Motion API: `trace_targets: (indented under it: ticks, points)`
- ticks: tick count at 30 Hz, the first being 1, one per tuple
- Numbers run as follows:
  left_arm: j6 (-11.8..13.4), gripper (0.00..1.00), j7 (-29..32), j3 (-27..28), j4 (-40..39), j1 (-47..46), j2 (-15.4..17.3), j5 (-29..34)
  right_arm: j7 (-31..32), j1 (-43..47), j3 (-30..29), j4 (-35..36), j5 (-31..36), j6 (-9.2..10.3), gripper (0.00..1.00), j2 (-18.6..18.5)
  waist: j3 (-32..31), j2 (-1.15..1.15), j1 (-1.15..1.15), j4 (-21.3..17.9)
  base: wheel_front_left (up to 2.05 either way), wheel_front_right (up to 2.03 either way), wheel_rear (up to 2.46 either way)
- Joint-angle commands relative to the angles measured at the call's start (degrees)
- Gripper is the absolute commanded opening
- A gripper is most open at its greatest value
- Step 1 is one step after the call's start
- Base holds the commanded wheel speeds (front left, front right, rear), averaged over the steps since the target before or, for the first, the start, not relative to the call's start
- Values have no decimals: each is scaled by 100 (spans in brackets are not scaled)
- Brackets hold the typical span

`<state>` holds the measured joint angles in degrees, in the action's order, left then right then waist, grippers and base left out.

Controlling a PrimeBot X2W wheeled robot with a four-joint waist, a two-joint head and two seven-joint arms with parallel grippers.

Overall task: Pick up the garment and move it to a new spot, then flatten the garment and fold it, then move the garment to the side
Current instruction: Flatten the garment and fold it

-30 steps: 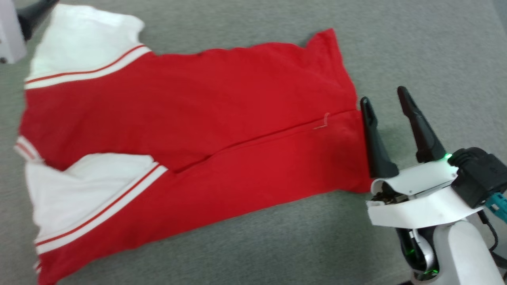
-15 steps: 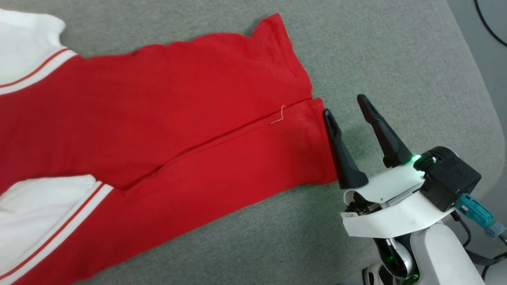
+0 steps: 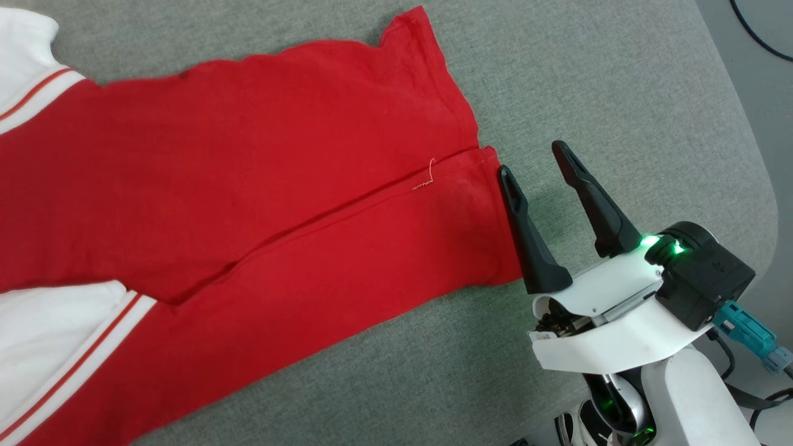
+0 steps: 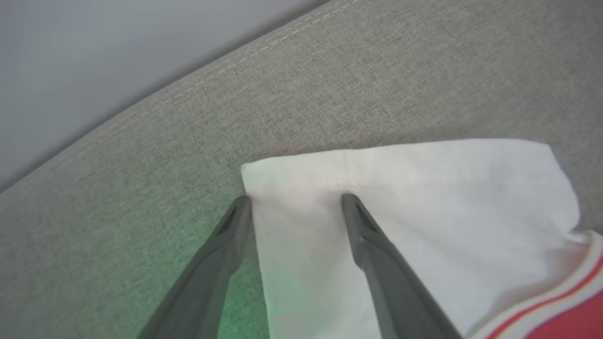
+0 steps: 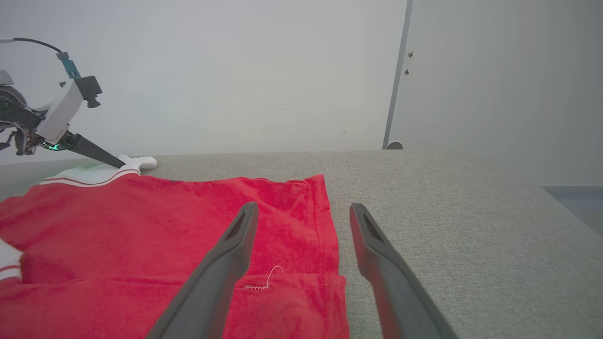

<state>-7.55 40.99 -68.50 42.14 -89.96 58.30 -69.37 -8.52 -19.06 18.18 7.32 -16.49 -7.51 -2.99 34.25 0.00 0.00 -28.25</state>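
Observation:
The garment [image 3: 248, 186], red with white sleeves and striped trim, lies spread on the grey fabric surface [image 3: 619, 93], its near side folded over along a lengthwise crease. My right gripper [image 3: 530, 157] stands open at the garment's hem edge, its left finger beside the folded hem corner and its right finger over bare surface. In the right wrist view the right gripper [image 5: 304, 205] straddles the hem edge of the garment [image 5: 141, 221]. My left gripper [image 4: 296, 198] is open over a corner of the white sleeve [image 4: 424, 197]. The left gripper [image 5: 115, 163] touches that sleeve at the garment's far end.
The grey surface ends in a rounded edge at the right [image 3: 771, 204], with floor and a dark cable [image 3: 762, 37] beyond. A stitched seam edge [image 4: 188, 89] runs behind the sleeve. A pale wall [image 5: 235, 94] stands past the surface's far side.
The head view has swung to the right, so the garment sits further left in it. My right gripper keeps its place at the hem edge, still open.

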Motion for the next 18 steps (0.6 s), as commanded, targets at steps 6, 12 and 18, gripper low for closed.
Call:
trace_targets:
  ticks: [6, 12, 18]
  points:
    - [14, 100, 153, -106, 72, 212, -52, -465, 17, 0, 29, 29, 45, 4, 100, 17, 33, 0, 0, 3, 0, 0, 0]
    - [6, 0, 314, -178, -89, 261, -54, -755, 69, -39, 19, 59, 22, 4, 100, 17, 54, 0, 0, 3, 0, 0, 0]
    - [9, 0, 171, -185, -138, 104, -115, -817, 551, -464, -23, 41, 90, 4, 100, 18, 97, 0, 0, 69, 0, 0, 0]
